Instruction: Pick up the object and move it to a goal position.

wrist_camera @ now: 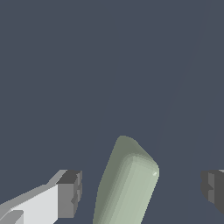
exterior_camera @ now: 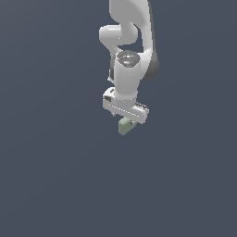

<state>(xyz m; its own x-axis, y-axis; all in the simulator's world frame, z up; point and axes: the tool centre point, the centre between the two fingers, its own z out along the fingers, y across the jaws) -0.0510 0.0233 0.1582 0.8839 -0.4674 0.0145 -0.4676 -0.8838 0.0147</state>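
One white Panda arm (exterior_camera: 127, 55) hangs vertically in the exterior view, wrist down, the gripper (exterior_camera: 126, 121) pointing at the plain grey ground. Just under it sits the sage-green block (exterior_camera: 125, 126). In the wrist view, the block (wrist_camera: 127, 183) lies tilted between both spread finger pads (wrist_camera: 70, 192), touching neither; the jaws stand wide.

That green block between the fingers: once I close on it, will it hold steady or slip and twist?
The green block looks rigid, with plain matte faces, so it probably won't deform. Its rounded edges and its tilt between the open end effector fingers suggest it could twist as they close. It seems small enough to fit between the fingers, so likely light.
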